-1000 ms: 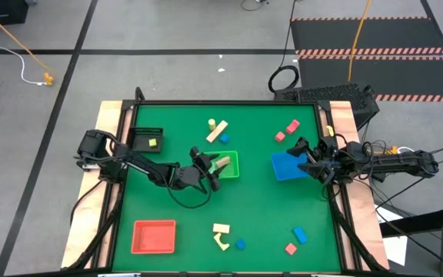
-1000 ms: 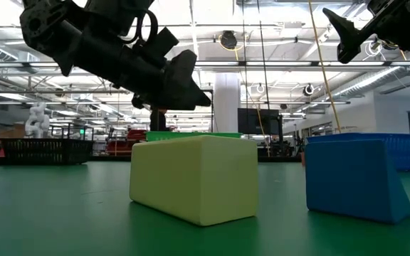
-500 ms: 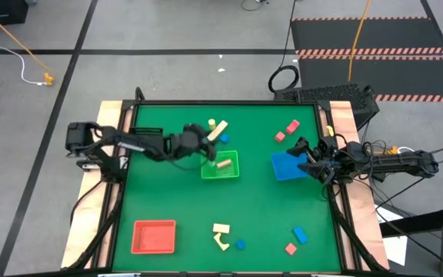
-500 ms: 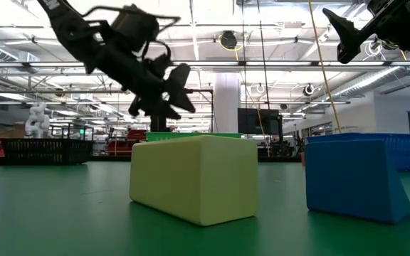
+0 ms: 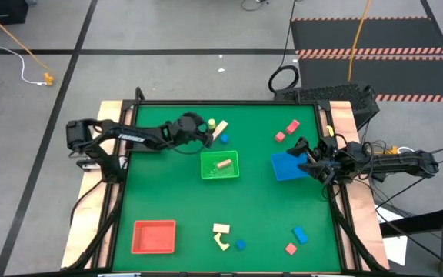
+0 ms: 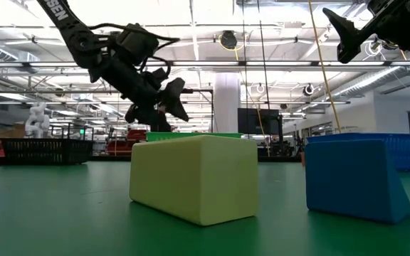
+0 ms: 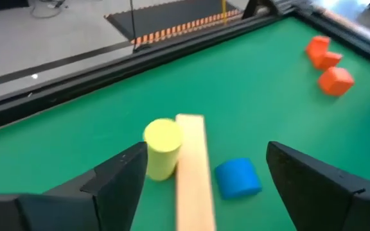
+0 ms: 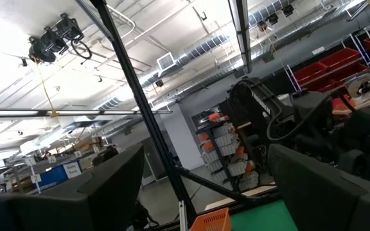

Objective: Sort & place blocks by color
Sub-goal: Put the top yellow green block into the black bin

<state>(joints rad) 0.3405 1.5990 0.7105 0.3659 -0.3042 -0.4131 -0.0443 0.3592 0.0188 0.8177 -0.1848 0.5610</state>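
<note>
Around the worktop (image 5: 118, 115) lies a grey concrete floor (image 5: 168, 31) crossed by dark lines, with a black mat edged in orange-and-white hazard stripes (image 5: 368, 52) at the far right and a yellow cable (image 5: 14, 38) trailing at the far left. Level across the table, a large hall shows: a white column (image 6: 226, 103), rows of ceiling lights (image 6: 276, 67), pipes and beams overhead. Red storage bins (image 8: 358, 54) line shelving in the distance.
</note>
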